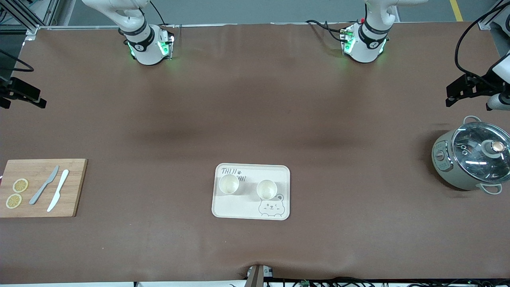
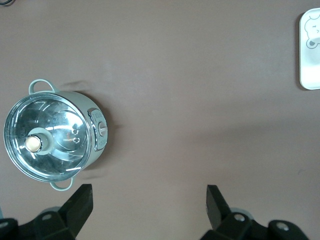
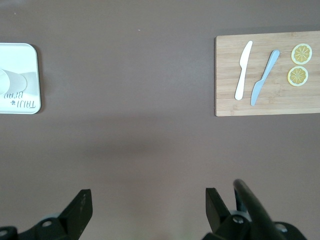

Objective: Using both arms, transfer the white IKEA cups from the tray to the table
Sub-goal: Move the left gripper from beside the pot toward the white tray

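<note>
Cups (image 1: 229, 184) (image 1: 266, 189) sit upright side by side on the tray (image 1: 279, 172), mid-bench. I see the left gripper (image 2: 150, 197) over bare bench near the pot (image 2: 50, 137), jaws released; right gripper (image 3: 149, 200) released near the cutting board (image 3: 270, 107).

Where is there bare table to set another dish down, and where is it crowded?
Bare brown table stretches between the cutting board and the bear-printed tray, and between that tray and the pot. The tray is crowded by two white cups; the board holds two knives and lemon slices.
</note>
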Available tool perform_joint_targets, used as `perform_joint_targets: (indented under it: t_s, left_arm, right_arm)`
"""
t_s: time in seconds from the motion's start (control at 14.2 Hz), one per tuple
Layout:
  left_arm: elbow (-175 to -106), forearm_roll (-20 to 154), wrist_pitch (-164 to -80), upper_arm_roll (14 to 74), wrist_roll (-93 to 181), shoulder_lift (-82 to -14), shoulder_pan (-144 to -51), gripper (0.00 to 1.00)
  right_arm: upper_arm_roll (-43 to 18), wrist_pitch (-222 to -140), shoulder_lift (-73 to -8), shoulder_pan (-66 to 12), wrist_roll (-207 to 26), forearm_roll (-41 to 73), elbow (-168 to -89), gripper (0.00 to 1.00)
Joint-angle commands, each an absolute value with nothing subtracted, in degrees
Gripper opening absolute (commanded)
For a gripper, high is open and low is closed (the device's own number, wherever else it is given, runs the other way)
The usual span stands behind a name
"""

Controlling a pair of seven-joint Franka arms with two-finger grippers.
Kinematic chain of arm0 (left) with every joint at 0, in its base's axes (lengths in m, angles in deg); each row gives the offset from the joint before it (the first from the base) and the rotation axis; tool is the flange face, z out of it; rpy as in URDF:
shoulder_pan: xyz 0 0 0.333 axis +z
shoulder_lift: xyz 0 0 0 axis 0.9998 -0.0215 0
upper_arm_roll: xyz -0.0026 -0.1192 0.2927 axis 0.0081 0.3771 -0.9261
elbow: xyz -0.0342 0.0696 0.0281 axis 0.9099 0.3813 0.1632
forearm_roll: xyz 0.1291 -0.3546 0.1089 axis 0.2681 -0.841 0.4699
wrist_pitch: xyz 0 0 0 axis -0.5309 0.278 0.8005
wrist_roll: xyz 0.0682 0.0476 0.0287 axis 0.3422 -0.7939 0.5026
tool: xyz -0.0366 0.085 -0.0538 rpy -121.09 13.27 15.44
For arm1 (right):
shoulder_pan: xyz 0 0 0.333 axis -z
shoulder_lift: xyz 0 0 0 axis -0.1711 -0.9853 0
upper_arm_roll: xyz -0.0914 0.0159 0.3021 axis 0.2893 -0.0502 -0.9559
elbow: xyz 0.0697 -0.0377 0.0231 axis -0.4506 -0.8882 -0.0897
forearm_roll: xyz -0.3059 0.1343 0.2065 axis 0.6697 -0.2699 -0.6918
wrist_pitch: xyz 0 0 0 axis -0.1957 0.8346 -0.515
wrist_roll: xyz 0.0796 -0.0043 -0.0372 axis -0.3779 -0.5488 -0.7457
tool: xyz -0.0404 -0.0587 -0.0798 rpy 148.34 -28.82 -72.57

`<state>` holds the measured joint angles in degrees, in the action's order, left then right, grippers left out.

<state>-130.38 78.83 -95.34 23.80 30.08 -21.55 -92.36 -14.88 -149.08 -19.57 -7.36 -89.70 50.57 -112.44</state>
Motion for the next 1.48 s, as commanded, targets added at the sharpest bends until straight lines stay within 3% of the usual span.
perform_joint_targets:
  t_s: [0.0, 0.85, 1.2, 1.41]
  left_arm:
    - [-130.0, 80.1, -94.7, 24.0, 30.5, -21.6, -92.7, 1.0]
    - [-129.6, 78.7, -100.4, 25.7, 34.8, -26.0, -93.3, 1.0]
    - [-121.0, 78.6, -100.4, 25.7, 40.1, -34.3, -96.6, 1.0]
    - [-119.2, 77.4, -101.3, 25.7, 44.8, -37.2, -98.8, 1.0]
  right_arm:
    - [-15.6, -149.7, -18.0, -6.7, -90.3, 51.2, -114.0, 1.0]
    - [-15.7, -149.8, -18.1, -6.9, -90.4, 51.2, -113.9, 1.0]
    - [-15.8, -150.1, -18.3, -7.1, -90.3, 51.0, -113.6, 1.0]
    - [-15.8, -150.2, -18.4, -7.3, -90.2, 50.8, -113.6, 1.0]
